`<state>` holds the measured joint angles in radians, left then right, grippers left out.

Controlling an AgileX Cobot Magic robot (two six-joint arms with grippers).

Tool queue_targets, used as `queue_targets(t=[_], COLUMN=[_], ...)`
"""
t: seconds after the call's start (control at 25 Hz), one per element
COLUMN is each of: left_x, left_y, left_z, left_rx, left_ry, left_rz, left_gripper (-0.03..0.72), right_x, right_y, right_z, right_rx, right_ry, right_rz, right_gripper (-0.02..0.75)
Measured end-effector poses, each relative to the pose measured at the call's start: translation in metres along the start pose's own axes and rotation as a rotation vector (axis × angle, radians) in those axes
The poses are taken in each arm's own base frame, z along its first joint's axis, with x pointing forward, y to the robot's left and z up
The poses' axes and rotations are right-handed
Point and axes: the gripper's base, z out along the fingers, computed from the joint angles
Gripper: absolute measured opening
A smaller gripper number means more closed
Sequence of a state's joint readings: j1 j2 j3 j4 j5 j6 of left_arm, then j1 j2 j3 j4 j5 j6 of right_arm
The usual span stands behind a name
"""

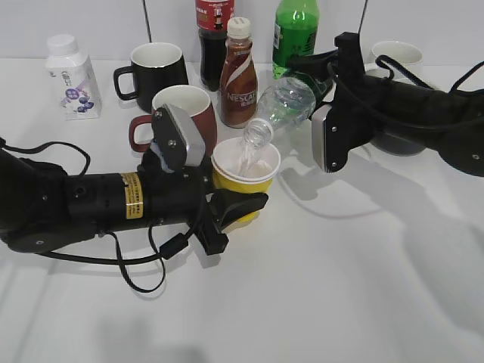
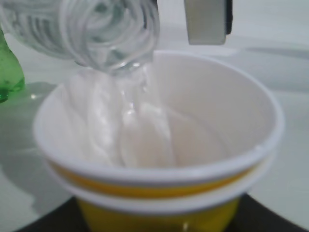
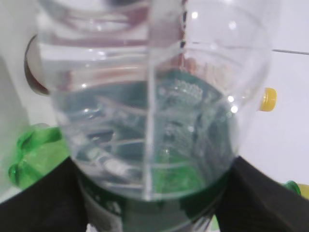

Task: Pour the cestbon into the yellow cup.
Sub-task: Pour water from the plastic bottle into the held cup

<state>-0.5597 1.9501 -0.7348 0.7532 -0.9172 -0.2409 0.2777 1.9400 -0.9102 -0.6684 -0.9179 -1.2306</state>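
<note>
The yellow cup (image 1: 246, 178) stands at the table's middle, held by my left gripper (image 1: 240, 208), which is shut on its lower body. My right gripper (image 1: 306, 79) is shut on the cestbon (image 1: 283, 106), a clear ribbed bottle with a dark green label. The cestbon is tilted mouth-down over the cup and water streams into it. In the left wrist view the cup's white rim (image 2: 159, 171) fills the frame with the bottle neck (image 2: 113, 38) above it. In the right wrist view the cestbon's body (image 3: 154, 121) fills the frame between the dark fingers.
Behind the cup stand a dark red mug (image 1: 181, 113), a black mug (image 1: 155, 72), a brown Nescafe bottle (image 1: 238, 76), a cola bottle (image 1: 213, 34), a green soda bottle (image 1: 295, 30), a white mug (image 1: 397, 57) and a small white bottle (image 1: 72, 76).
</note>
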Motion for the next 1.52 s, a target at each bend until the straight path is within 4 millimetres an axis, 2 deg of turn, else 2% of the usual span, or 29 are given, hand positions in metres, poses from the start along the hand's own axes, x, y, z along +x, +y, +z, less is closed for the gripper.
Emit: queue_targets(t=[1.28, 1.52], left_x=[0.0007, 0.0006], left_y=[-0.0003, -0.0003], left_z=[0.0000, 0.0000], left_rx=[0.004, 0.004], left_ry=[0.008, 0.007], left_rz=[0.004, 0.004], left_gripper=[0.331, 0.331], right_x=[0.0036, 0.0027], right_y=[-0.0069, -0.0066], right_z=[-0.0003, -0.0003], right_rx=[0.074, 0.074], right_ry=[0.043, 0.025], right_rz=[-0.075, 0.130], right_gripper=[0.484, 0.484])
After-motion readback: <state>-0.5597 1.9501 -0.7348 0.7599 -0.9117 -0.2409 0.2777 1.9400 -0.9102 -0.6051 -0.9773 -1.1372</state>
